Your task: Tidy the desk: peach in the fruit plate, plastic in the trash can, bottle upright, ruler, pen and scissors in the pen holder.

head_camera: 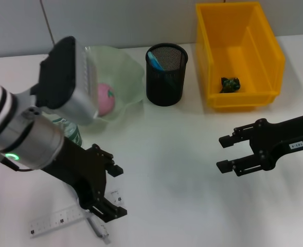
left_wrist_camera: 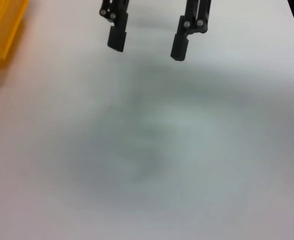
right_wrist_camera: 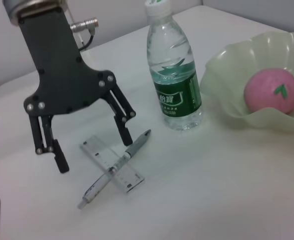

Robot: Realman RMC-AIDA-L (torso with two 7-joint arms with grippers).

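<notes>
2 items remain on the bench (head_camera: 182, 170): ruler (right_wrist_camera: 112, 163) and pen (right_wrist_camera: 116, 167), crossed, pen on top. Peach, plastic and bottle (right_wrist_camera: 174, 70) look settled. Left hand (right_wrist_camera: 89, 147), wide open, hovers just over them; next it must lower and straddle the pen. Right hand (head_camera: 225, 153) idles open, well apart.

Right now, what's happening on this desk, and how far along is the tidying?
The left gripper hangs open just above the ruler and the pen lying crossed over it, apparently about to pick one up. The right gripper waits open over bare table. The peach already sits in the fruit plate, the bottle stands upright beside it, and a dark scrap lies in the yellow bin. The pen holder holds something blue.
</notes>
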